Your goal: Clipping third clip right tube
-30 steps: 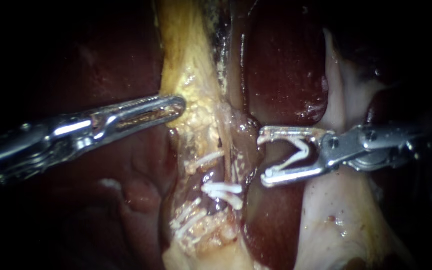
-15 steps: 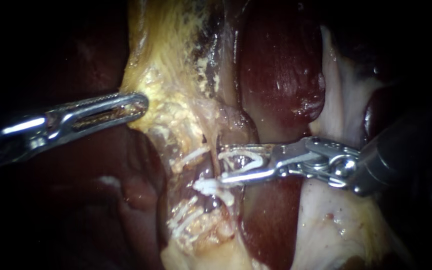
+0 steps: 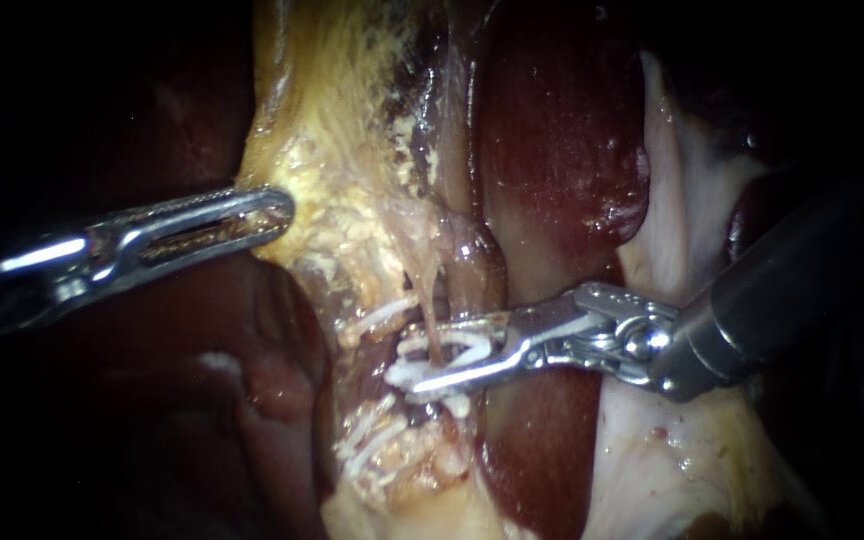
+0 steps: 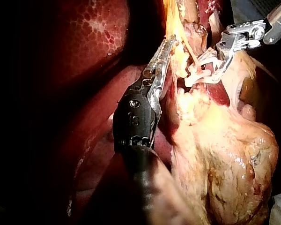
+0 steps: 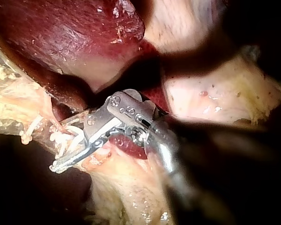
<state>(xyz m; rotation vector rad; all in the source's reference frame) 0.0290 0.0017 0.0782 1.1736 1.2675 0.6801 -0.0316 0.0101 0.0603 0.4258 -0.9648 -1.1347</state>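
My left instrument (image 3: 272, 208) comes in from 9 o'clock, its jaws closed on the edge of the yellow fatty tissue (image 3: 342, 130). Judging by the taut sheet, it draws that tissue toward 9 o'clock so the tubes stand clear of the dark liver (image 3: 562, 130). The right tube (image 3: 432, 300) is the thin pale strand just below the centre of the endoscope view, running from 12 toward 6 o'clock. My right instrument (image 3: 427, 358) reaches in from 3 o'clock. Its jaws stand apart and carry an open white clip (image 3: 462, 345) between them, one arm of the clip on either side of the tube. The crosswise approach looks meant to set the clip square to the tube. Other white clips already sit close by: one (image 3: 377, 318) toward 9 o'clock of the jaws, a cluster (image 3: 367, 440) toward 7 o'clock, and more white against the lower jaw, which I cannot tell apart from the loaded clip. By my judgement the squeeze is not yet made, and crowding those neighbours is the risk.
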